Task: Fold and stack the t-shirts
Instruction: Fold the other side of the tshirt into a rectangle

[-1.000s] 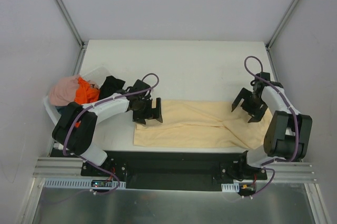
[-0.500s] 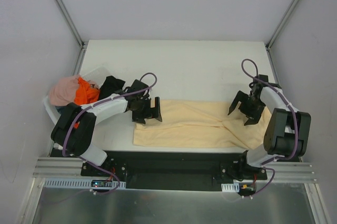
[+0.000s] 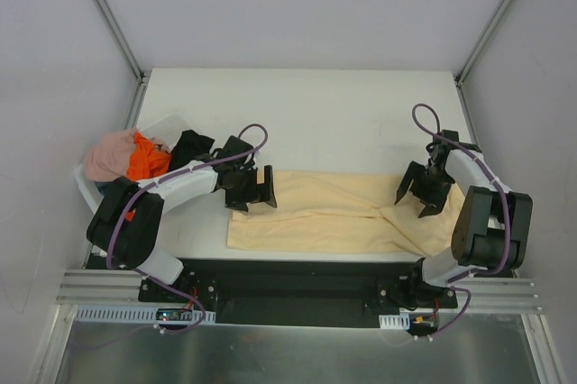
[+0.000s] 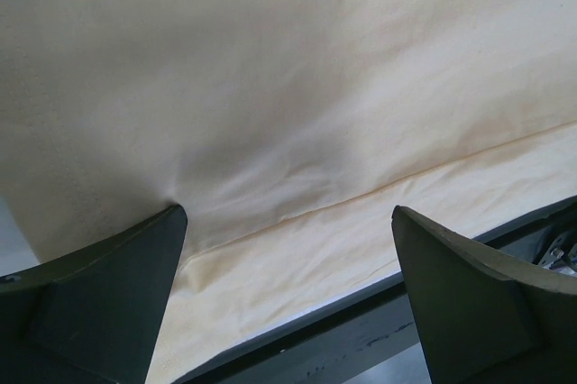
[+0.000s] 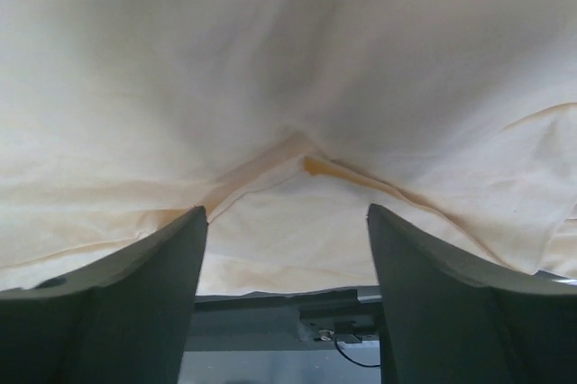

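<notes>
My left arm (image 3: 171, 187) reaches out low from its base and bends inward at the elbow, its forearm running to the right. The left gripper (image 3: 255, 193) is tipped downward with its jaws spread wide. My right arm (image 3: 478, 195) stands folded close above its own base, wrist turned inward to the left, and the right gripper (image 3: 417, 196) points down with its jaws apart, somewhat narrower than the left's.

We find no words, numbers, labels or signs that we can read in any of these views.
</notes>
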Robot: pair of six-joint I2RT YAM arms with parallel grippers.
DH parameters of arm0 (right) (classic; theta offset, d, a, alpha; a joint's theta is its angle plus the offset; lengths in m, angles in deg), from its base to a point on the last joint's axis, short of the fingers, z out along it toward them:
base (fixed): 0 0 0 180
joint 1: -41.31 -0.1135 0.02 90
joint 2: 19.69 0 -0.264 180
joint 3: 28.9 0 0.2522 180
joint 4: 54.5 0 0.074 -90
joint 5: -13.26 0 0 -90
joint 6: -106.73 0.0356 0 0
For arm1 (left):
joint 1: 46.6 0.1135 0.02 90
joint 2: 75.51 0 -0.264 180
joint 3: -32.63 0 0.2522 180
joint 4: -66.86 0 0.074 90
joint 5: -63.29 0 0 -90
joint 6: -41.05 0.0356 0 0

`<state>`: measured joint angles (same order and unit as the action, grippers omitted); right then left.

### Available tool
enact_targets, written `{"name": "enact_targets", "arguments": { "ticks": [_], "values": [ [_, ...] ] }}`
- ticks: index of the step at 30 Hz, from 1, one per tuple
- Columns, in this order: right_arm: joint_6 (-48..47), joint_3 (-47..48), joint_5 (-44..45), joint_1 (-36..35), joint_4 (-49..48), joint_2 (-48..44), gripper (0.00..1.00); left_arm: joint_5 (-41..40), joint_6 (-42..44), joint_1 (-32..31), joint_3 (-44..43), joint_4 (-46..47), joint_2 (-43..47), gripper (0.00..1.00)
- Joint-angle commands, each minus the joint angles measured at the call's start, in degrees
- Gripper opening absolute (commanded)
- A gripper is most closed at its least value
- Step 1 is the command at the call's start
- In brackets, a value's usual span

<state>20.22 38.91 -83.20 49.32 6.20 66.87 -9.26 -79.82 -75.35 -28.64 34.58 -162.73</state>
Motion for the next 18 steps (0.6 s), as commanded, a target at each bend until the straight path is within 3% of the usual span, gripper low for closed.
{"name": "enact_targets", "arguments": {
  "ticks": [1, 5, 8, 9, 12, 18],
  "values": [
    [-0.5, 3.2, 4.3, 0.2, 0.7, 1.6, 0.70, -2.1, 0.8, 0.8, -0.6, -1.3, 1.4, 0.99],
    [0.2, 3.5, 5.4, 0.2, -1.1, 3.1, 0.65, -2.8, 0.5, 0.8, -0.7, -1.3, 1.2, 0.99],
    [0.5, 4.1, 4.6, 0.1, -2.0, 4.3, 0.54, -3.2, 0.5, 0.8, -0.8, -1.3, 0.8, 0.99],
    [0.6, 4.1, 4.3, 0.1, -2.0, 4.7, 0.45, -3.3, 0.4, 0.8, -0.9, -1.3, 0.7, 0.99],
    [0.9, 4.1, 4.1, -0.2, -1.5, 5.3, 0.33, -3.5, 0.0, 0.9, -0.7, -1.3, 1.1, 0.99],
    [1.3, 3.1, 5.2, -0.4, -0.9, 4.0, 0.18, -3.5, -0.1, 1.0, -0.5, -1.3, 1.4, 0.99]
  ]
}}
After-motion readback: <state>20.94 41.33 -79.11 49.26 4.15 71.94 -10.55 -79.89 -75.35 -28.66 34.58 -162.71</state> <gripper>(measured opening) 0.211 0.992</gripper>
